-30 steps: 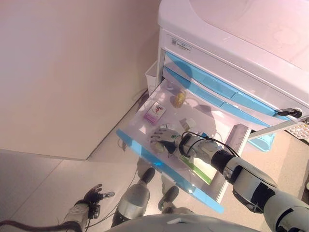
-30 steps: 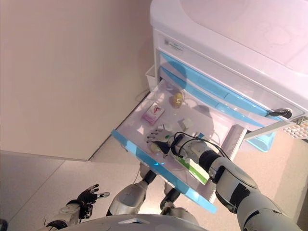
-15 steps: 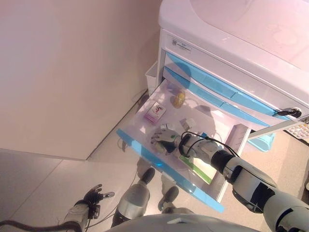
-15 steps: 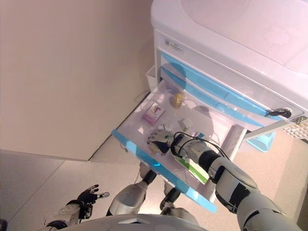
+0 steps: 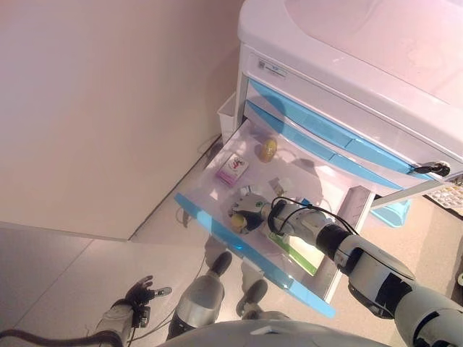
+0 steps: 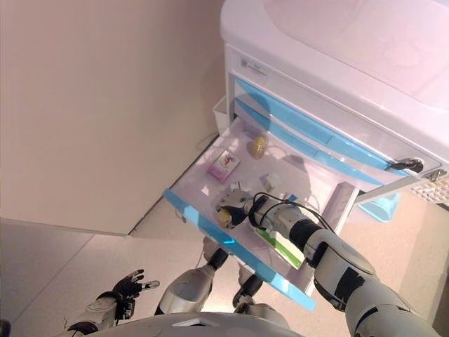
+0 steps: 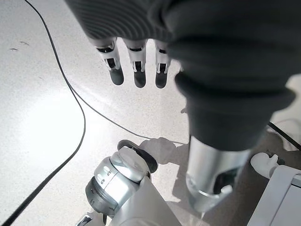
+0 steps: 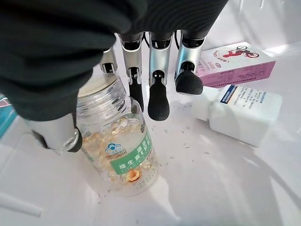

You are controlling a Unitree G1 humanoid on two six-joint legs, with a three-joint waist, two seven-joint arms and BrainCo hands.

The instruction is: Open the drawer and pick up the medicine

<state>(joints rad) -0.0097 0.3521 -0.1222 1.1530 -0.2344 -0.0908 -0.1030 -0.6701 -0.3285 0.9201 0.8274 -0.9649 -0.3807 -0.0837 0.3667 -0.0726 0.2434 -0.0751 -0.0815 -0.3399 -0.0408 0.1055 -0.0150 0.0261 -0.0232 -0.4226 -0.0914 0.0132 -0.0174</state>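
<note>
The cabinet's lower drawer [image 5: 211, 182] is pulled open, with a blue front edge [image 5: 249, 254]. My right hand [image 5: 251, 208] is inside it, near the front. In the right wrist view its fingers [image 8: 158, 96] and thumb [image 8: 60, 134] are curled on either side of a clear bottle of yellow capsules [image 8: 118, 141] with a green label, which stands on the drawer floor. The bottle shows as a yellow spot under the hand [image 5: 237, 220]. My left hand [image 5: 142, 292] hangs low near the floor, its fingers [image 7: 136, 70] straight and empty.
The drawer also holds a pink box [image 5: 232, 168], a white bottle [image 8: 241, 113], an amber bottle [image 5: 268, 150] at the back and a green box [image 5: 294, 250]. The white cabinet [image 5: 347, 43] stands against a wall, with closed blue-fronted drawers above.
My right hand's fingers, spread flat over the drawer floor earlier, have curled in round the capsule bottle. The left hand has not moved.
</note>
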